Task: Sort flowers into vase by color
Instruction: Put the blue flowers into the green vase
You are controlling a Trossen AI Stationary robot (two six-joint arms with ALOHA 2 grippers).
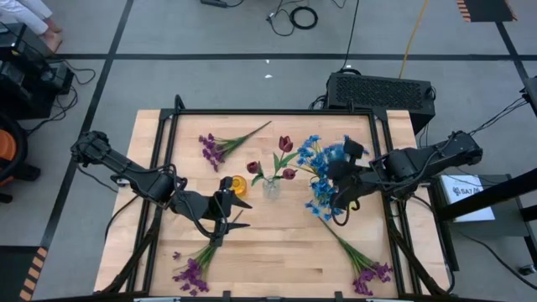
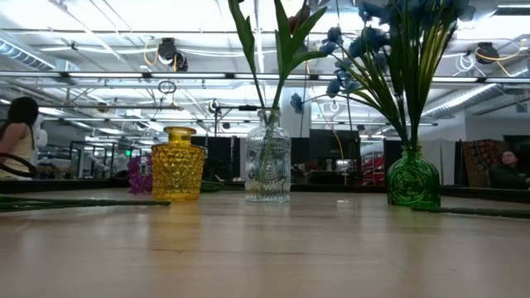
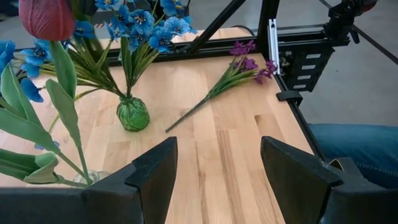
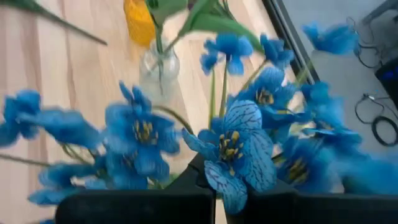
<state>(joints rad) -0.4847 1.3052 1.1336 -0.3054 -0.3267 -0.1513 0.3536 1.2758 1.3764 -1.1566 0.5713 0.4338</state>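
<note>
Blue sprigs fill the green glass vase (image 2: 412, 178) and dark red ones the clear vase (image 2: 267, 169); the ribbed yellow glass vase (image 2: 178, 164) is empty, three purple sprigs (image 1: 220, 145) lie loose, my left gripper (image 1: 223, 217) gapes empty, and my right gripper's (image 1: 340, 198) grip I cannot tell.

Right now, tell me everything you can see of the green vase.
The green vase is a small, round-bellied bottle of clear green ribbed glass with a short narrow neck. It stands upright on the wooden table, on the right arm's side, apart from the clear vase and yellow vase. A bunch of blue flowers fills it, stems fanning out from the neck. The right gripper is close above among the blossoms.
</note>
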